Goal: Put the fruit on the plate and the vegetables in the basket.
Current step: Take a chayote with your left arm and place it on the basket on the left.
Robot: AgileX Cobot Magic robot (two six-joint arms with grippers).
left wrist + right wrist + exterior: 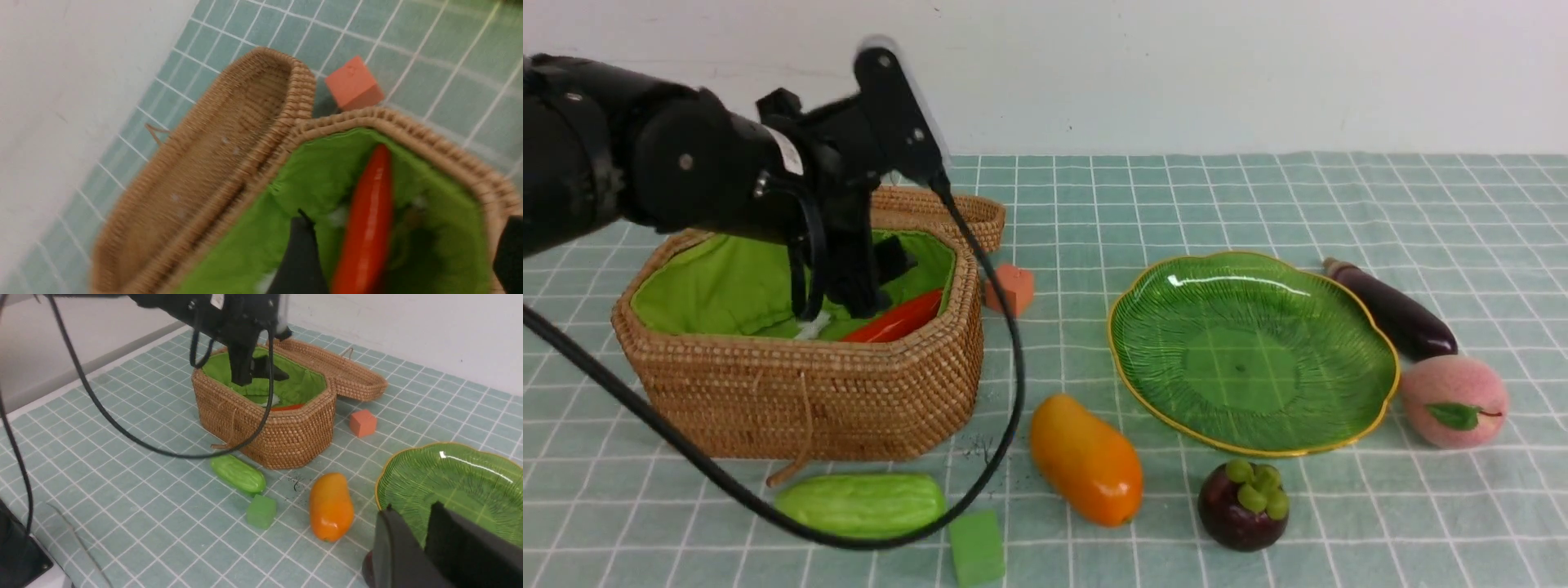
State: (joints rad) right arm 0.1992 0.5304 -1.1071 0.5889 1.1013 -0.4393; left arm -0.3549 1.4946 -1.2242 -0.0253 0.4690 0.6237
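While the left arm reaches down from the upper left of the front view, the left gripper (402,255) hangs above the basket (800,392) at the frame's left, jaws spread wide and gripping nothing. The pepper (894,321) lies loose on the green lining below the fingers, against the basket's right wall. The lid (947,208) lies open behind the basket, touching its back rim.

Below the basket, at the lower left, the cucumber (862,504) lies on the checked cloth (1094,204), with a green block (977,547) just beside its right end. An orange cube (1010,288) sits near the basket's right side. The mango (1086,459) lies at lower centre, between basket and plate (1241,351). The plate holds nothing. The mangosteen (1243,505) stands just below its near rim. At the right of the frame the eggplant (1392,310) lies along the plate's far edge, and the peach (1454,400) sits beside the rim, close to the eggplant's tip.

In its wrist view the right gripper (414,516) hovers at the lower right over the plate's edge, nearly closed and empty.
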